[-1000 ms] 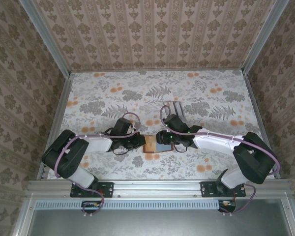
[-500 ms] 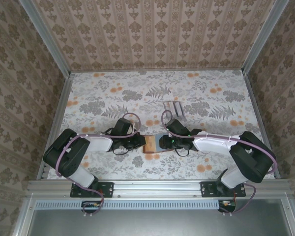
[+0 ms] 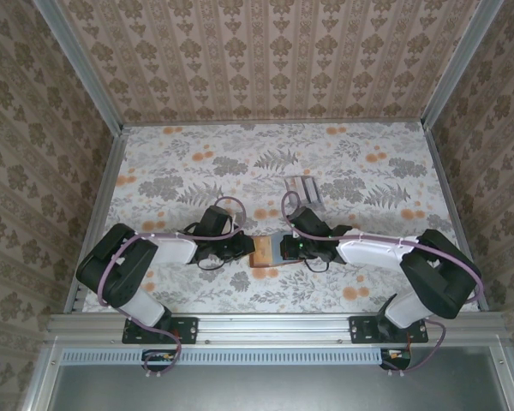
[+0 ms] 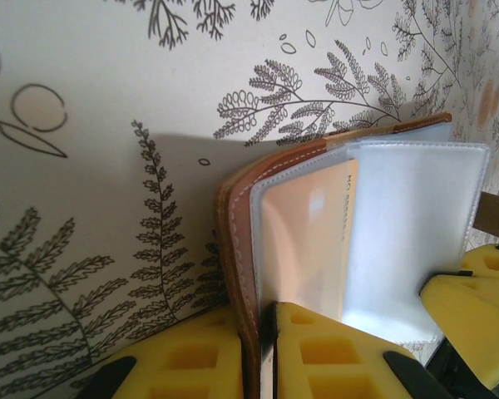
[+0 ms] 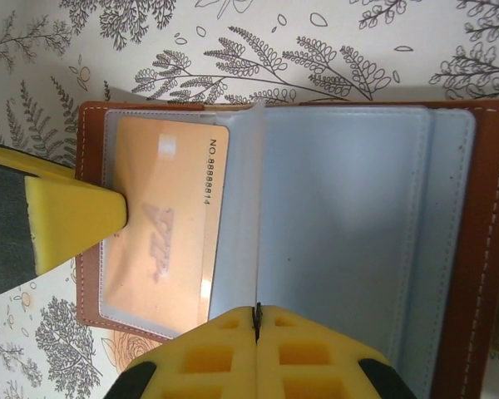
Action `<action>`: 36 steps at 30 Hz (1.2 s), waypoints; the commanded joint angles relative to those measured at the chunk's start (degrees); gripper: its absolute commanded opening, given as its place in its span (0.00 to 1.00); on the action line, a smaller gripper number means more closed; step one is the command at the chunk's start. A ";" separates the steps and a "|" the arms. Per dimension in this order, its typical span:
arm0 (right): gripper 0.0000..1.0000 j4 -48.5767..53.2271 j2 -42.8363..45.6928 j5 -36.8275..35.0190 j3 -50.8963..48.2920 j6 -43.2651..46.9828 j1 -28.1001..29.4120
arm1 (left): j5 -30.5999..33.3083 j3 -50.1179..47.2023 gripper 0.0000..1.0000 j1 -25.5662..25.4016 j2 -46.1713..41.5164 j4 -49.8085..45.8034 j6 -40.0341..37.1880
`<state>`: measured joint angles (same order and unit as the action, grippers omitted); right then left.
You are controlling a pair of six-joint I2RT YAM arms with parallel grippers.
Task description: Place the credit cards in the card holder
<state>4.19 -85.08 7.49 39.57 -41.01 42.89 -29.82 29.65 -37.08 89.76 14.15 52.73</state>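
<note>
At the near middle of the floral table (image 3: pixel 351 154), between the two arms: card holder (image 3: pixel 265 253), spread open and flat, long axis running 9 to 3 o'clock in the top view. Reddish-brown leather cover with pale stitching along rounded edges; inside, glossy clear plastic sleeves (image 5: pixel 341 224) with a pale bluish cast.

In the 9 o'clock sleeve, seen from the right wrist: one orange-tan credit card (image 5: pixel 170 224), thin and rectangular, long axis 12 to 6 o'clock, a printed number along its 3 o'clock side. Cannot tell what the other sleeves hold.

Left gripper (image 4: pixel 262 341), yellow waffled pads, clamped on the leather cover's edge. Right gripper (image 5: pixel 256 320), pads pressed together on a loose sleeve leaf, standing it upright.

At 1 o'clock from the holder, well apart: clear tray (image 3: pixel 304 187).
</note>
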 commanded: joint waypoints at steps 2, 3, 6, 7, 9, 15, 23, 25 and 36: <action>0.00 1.52 4.13 -2.08 -1.25 0.67 -1.15 | 0.99 0.66 0.13 -0.61 0.35 -3.01 -1.27; 0.00 1.22 4.60 -2.25 -1.65 0.76 -1.27 | 1.24 0.80 0.13 -0.62 0.25 -3.47 -1.80; 0.00 1.67 5.01 -2.75 -2.22 0.66 -2.07 | 1.85 1.77 0.12 -0.44 0.52 -5.74 -2.40; 0.00 1.88 5.01 -2.65 -2.34 0.29 -2.28 | 1.54 1.74 0.12 -0.51 0.38 -5.19 -2.05; 0.00 0.83 7.21 -2.66 -2.95 -0.03 -2.30 | 1.97 1.49 0.12 -0.79 0.30 -4.58 -1.90; 0.06 -2.93 6.79 2.46 -3.11 0.59 -2.22 | 0.72 1.34 0.17 -1.04 0.96 -1.91 -0.26; 0.27 -10.90 2.72 9.80 -2.71 -0.40 -2.12 | 0.60 1.73 0.28 -1.02 0.43 -2.53 -0.43; 0.29 -12.93 1.12 11.84 -2.45 -0.70 -2.04 | 0.64 2.04 0.31 -0.66 0.59 -3.21 -0.72; 0.37 -19.72 -3.37 17.16 -1.52 -1.86 -0.29 | -3.99 0.07 0.68 3.56 -2.84 -1.12 1.45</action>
<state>-12.40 -87.53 22.11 36.58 -42.68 42.02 -33.23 31.29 -35.27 88.51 14.63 54.39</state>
